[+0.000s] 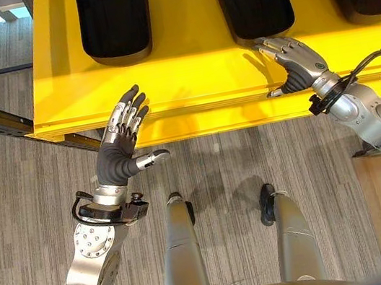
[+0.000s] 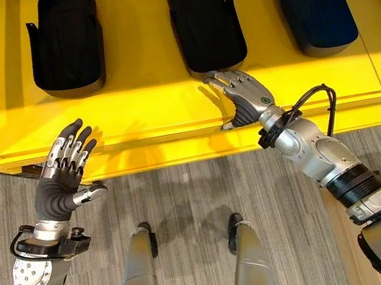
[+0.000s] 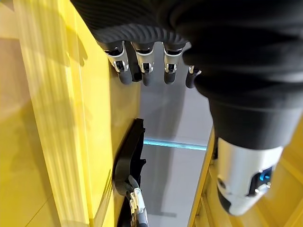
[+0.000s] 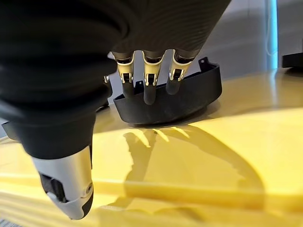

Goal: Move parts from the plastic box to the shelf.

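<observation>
Three black parts lie in a row on the yellow shelf [image 2: 169, 102]: the left part [image 2: 65, 43], the middle part [image 2: 205, 19] and the right part [image 2: 314, 5], each well apart from its neighbour, with the edge of one more at the far right corner of the right eye view. Each is a shallow moulded shell, rounded at the near end, with a thin upright wall and small tabs on the rim; they look like stiff plastic, light for their bulk and smooth enough to slide on the painted surface, so I would judge the wall at the rounded end or a long side edge to be the best place to pinch, thumb inside and fingers outside. The right hand [image 2: 244, 93] is over the shelf just before the middle part, fingers straight and spread, its tips close to the rounded end but apart from it in the right wrist view, holding nothing. The left hand [image 2: 63, 167] hangs at the shelf's front edge, below the left part, palm out, fingers loosely extended and empty. The plastic box cannot be made out here. Grey striped floor [image 1: 26, 206] lies below the shelf.
</observation>
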### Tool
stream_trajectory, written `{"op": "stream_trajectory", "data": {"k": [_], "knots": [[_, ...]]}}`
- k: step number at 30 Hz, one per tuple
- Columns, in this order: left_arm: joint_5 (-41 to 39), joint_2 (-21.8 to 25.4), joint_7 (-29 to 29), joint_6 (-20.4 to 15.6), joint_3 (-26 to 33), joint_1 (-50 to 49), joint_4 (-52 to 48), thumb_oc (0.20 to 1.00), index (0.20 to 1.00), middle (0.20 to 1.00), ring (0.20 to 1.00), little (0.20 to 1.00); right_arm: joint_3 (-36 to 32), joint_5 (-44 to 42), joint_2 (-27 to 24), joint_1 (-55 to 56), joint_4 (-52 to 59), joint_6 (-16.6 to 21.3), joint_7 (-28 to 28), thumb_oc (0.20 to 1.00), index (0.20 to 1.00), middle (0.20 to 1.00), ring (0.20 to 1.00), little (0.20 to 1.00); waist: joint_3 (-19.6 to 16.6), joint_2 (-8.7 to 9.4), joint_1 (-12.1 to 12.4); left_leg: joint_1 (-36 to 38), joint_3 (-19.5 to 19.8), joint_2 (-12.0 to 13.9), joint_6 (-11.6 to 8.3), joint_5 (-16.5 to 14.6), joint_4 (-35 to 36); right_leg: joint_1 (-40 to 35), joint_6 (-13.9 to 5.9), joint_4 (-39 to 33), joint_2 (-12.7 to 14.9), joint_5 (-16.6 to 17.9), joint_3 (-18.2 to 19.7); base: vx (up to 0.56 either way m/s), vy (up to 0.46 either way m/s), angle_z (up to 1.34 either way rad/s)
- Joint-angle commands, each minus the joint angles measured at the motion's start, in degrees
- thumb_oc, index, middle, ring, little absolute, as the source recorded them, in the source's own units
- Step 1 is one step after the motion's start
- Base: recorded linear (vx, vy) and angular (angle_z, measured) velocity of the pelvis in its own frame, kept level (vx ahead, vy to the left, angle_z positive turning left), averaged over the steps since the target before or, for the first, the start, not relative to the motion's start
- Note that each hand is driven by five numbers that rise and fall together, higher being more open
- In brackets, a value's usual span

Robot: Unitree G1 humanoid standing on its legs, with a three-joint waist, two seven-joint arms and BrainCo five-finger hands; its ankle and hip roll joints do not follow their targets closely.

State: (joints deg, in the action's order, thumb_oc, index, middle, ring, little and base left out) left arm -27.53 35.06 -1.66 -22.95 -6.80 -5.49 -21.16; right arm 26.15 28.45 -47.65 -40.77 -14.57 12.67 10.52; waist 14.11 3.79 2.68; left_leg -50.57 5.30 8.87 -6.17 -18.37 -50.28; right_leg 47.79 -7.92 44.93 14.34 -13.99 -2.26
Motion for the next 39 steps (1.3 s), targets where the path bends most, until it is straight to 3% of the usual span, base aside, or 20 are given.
{"op": "stream_trajectory", "data": {"k": [1, 16, 19, 24, 33, 39], "knots": [[0.7, 0.4, -0.1, -3.4, 0.2, 0.5, -2.6, 1.000, 1.000, 1.000, 1.000, 1.000, 1.3, 1.2, -0.8, -2.8, -1.5, -0.2, 1.5, 1.000, 1.000, 1.000, 1.000, 1.000, -2.9, -0.27, 0.1, -1.5, 2.1, 0.8, 2.41, 8.5, 5.7, 2.4, 1.34, 0.9, -0.3, 6.5, 3.4, 0.00, 0.000, 0.00], [0.7, 0.3, -0.1, -3.3, 0.4, 0.4, -2.5, 1.000, 1.000, 1.000, 1.000, 1.000, 1.0, 0.8, -1.6, -3.5, 0.2, -0.2, 1.3, 1.000, 1.000, 1.000, 1.000, 1.000, -2.8, -0.20, 0.0, -1.2, 2.0, 0.7, 2.41, 8.7, 5.9, 2.2, 1.37, 1.0, -0.2, 6.6, 3.4, 0.00, 0.000, 0.00], [2.1, -0.5, -0.4, -2.6, 1.0, 0.4, -2.3, 1.000, 1.000, 1.000, 1.000, 1.000, -6.3, 0.0, -3.8, 7.8, 11.7, 2.3, -0.7, 1.000, 1.000, 1.000, 1.000, 1.000, -2.7, 0.04, -1.3, 0.0, 1.9, 1.0, 2.21, 8.8, 6.4, 1.3, 1.44, 0.6, -0.5, 6.4, 3.5, 0.00, -0.010, 0.01], [2.5, -1.0, -0.1, -2.6, 0.8, 0.4, -2.4, 1.000, 1.000, 1.000, 1.000, 1.000, -12.5, -3.8, -3.0, 18.8, 19.5, 4.5, -2.6, 1.000, 1.000, 1.000, 1.000, 1.000, -2.4, -0.04, -2.1, 2.4, 1.8, 1.7, 1.87, 9.0, 7.4, -0.8, 1.39, 0.1, -0.8, 6.2, 3.4, 0.00, -0.018, -0.05], [-1.2, -2.0, 1.3, -1.4, 2.2, -2.7, -1.3, 1.000, 1.000, 1.000, 1.000, 1.000, -20.1, -14.3, -0.6, 33.9, 30.0, 7.7, -6.6, 1.000, 1.000, 1.000, 1.000, 1.000, -1.4, -0.89, -3.5, 13.3, 2.4, 4.1, 0.34, 11.3, 13.2, -10.8, 1.53, -4.1, -2.6, 6.5, 3.2, 0.03, -0.066, -0.09], [-4.7, -3.7, 3.4, -0.6, 4.2, -7.0, 2.1, 1.000, 1.000, 1.000, 1.000, 1.000, -20.8, -26.3, 3.4, 40.1, 31.6, 9.0, -10.5, 1.000, 1.000, 1.000, 1.000, 1.000, -2.1, -2.89, -4.0, 29.6, 0.8, 8.5, -1.08, 16.7, 28.8, -25.4, 0.81, -13.3, -5.5, 6.4, 1.1, 0.13, -0.118, -0.08]]}}
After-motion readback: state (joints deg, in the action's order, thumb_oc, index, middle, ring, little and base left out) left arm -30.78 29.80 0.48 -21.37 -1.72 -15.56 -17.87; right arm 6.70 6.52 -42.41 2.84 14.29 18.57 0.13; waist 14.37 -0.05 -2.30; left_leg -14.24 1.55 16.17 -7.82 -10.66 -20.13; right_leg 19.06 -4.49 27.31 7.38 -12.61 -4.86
